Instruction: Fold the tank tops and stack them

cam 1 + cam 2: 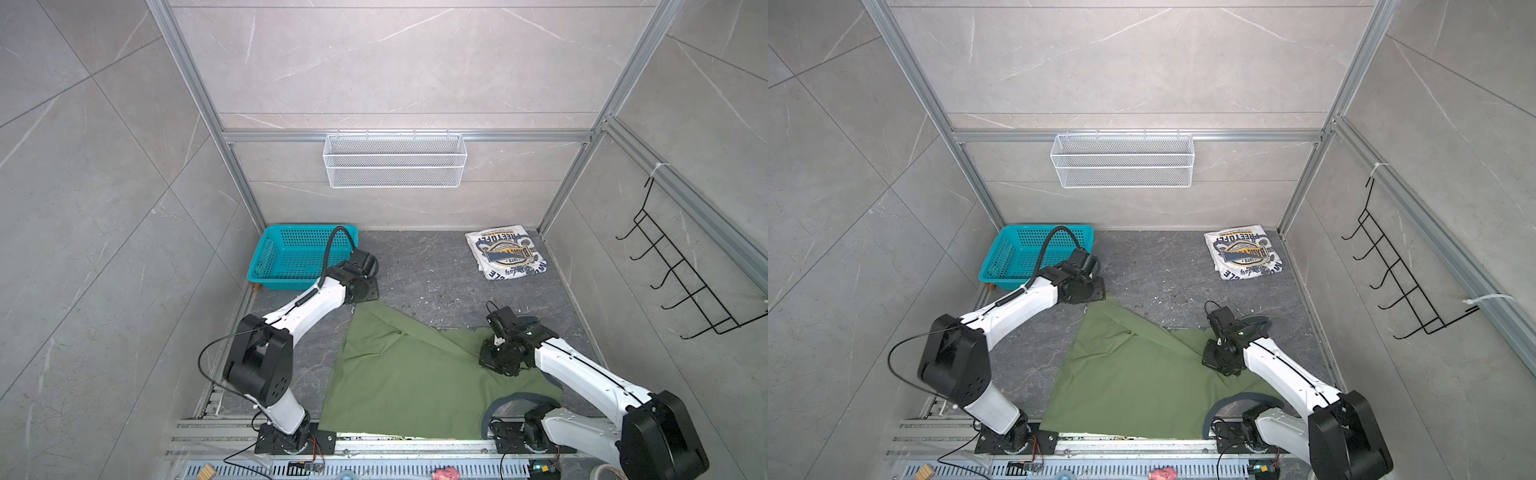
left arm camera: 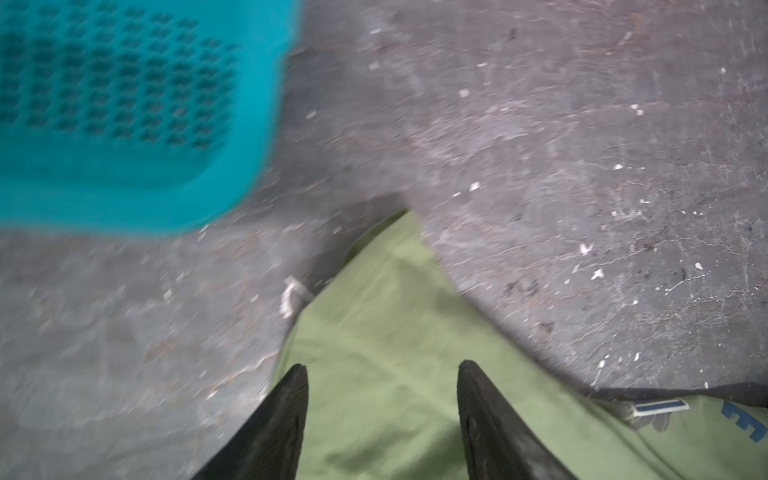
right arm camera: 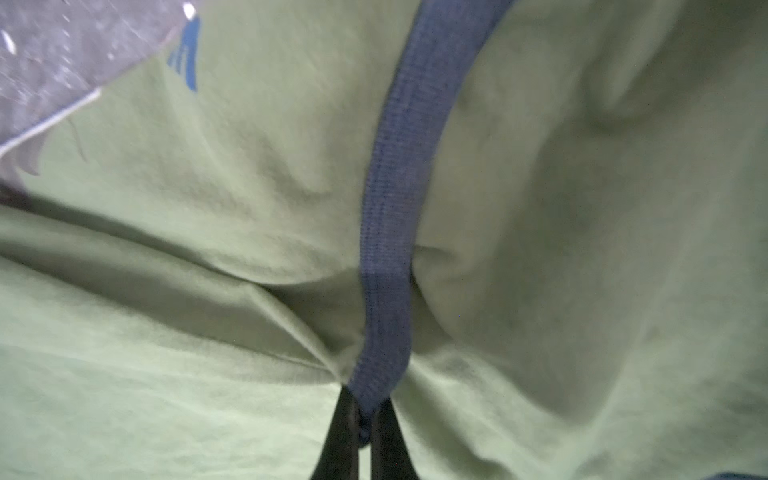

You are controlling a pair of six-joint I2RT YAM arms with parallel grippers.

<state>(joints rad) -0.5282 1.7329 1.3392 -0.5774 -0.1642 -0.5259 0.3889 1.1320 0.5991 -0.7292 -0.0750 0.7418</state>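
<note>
The olive green tank top (image 1: 407, 374) (image 1: 1133, 374) lies spread and creased on the dark floor near the front, one corner pointing to the back left. My left gripper (image 2: 382, 365) hovers open over that corner (image 2: 386, 291), with nothing between its fingers. My right gripper (image 3: 368, 405) is shut on the top's dark blue trim (image 3: 399, 187), at the right side of the cloth (image 1: 486, 357). The white tank top (image 1: 505, 257) (image 1: 1246, 253) lies folded at the back right, print up.
A teal plastic basket (image 1: 299, 257) (image 2: 124, 104) stands at the back left, close behind my left wrist. A white wire basket (image 1: 395, 160) hangs on the back wall. A black hook rack (image 1: 685, 270) hangs on the right wall. Both arm bases sit on the front rail.
</note>
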